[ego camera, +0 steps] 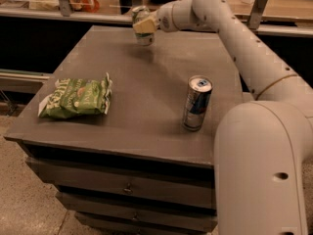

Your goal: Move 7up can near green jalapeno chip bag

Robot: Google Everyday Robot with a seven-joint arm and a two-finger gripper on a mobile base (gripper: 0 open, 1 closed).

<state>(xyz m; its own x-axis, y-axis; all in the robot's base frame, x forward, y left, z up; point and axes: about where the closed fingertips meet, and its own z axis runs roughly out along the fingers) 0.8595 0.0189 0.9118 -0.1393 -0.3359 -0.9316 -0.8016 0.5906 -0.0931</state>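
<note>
At tabletop's 12 o'clock, far edge: gripper (143, 26) clenched on 7up can (145, 38), short silver-topped cylinder. Green jalapeno chip bag (76, 98), flat, wrinkly, white-edged, at 9 o'clock, well apart. 1 slim blue-and-silver can (197, 103) upright at 4 o'clock. Table (146, 77) matte grey; arm (244, 48) smooth, cream.

A: What finishes do you see?
B: Your tool (143, 26), glossy cream plastic, clasps the shiny metal 7up can (144, 39) far behind the tall can (197, 103), also glossy metal. Left of the tall can, the green jalapeno chip bag (76, 98) is crinkled film; the surface (146, 82), matt grey.
</note>
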